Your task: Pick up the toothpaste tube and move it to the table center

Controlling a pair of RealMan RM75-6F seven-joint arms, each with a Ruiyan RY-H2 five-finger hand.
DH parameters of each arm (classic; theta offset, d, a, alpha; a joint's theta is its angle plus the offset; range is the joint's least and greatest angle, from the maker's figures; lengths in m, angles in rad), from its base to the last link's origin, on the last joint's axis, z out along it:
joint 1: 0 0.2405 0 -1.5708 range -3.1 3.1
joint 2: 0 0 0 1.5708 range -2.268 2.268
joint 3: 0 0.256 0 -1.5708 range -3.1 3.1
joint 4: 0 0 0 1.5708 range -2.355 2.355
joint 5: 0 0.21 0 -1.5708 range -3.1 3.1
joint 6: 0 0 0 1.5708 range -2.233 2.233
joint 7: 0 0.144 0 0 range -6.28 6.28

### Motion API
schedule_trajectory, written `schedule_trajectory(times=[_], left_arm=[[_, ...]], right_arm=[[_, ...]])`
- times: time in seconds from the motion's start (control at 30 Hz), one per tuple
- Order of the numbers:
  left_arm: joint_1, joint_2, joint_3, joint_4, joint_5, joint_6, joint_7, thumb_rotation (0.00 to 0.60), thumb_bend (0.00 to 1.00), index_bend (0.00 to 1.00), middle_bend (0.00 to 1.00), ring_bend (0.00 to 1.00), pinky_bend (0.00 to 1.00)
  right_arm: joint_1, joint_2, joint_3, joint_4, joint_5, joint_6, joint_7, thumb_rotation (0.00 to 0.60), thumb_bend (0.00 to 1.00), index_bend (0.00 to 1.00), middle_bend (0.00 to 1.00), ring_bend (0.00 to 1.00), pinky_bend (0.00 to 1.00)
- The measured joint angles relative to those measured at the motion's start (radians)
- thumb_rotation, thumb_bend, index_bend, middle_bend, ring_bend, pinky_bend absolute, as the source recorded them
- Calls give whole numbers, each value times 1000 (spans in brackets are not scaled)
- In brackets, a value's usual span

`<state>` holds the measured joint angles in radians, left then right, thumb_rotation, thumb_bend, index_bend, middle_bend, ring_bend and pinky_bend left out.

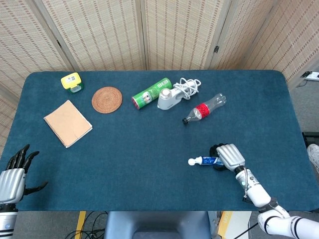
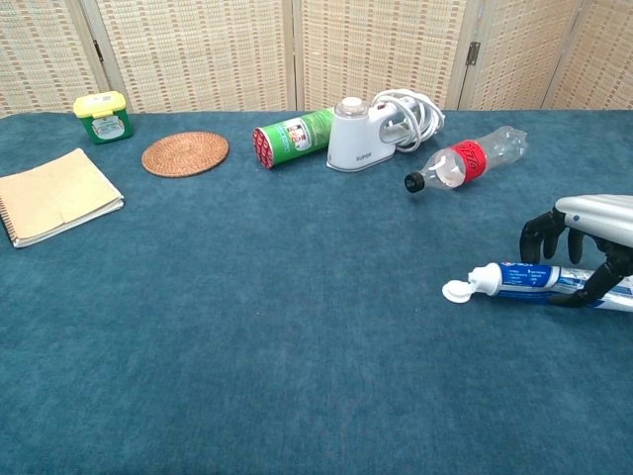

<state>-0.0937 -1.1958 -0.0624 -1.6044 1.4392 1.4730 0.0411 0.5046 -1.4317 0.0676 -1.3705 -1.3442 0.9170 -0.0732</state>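
Note:
The toothpaste tube is white and blue with a white cap pointing left. It lies flat on the blue table at the near right, also seen as the toothpaste tube in the head view. My right hand arches over the tube's rear half, with dark fingers just behind it and the thumb against its front side. The tube rests on the cloth, not lifted. My left hand hangs at the near left table edge, fingers spread and holding nothing.
Along the far side stand a yellow-green box, a woven coaster, a lying green can, a white appliance with cord and a lying plastic bottle. A tan notebook lies left.

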Motion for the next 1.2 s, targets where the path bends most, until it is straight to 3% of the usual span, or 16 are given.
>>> schedule_trajectory(times=[0.37,0.63,0.97,1.2], left_arm=[[0,-3,1,8,-6,-7,-3,600,0,198,0,0,137],[-6,0,0,13,-8,-19,-4,600,0,199,0,0,136],[-60,23,-27,9,20,-58,-52,600,0,195,0,0,137],[-122,29,-72,10,20,-109,-218,600,0,182,19,13,137]], right_arm=[[8,-11,-2,1,12,0,-11,600,347,512,490,443,513],[12,-20,3,6,7,15,-6,600,545,607,555,524,609],[28,12,34,-43,-51,61,112,600,550,661,602,574,654],[86,41,83,-97,-111,75,227,600,570,689,623,595,665]])
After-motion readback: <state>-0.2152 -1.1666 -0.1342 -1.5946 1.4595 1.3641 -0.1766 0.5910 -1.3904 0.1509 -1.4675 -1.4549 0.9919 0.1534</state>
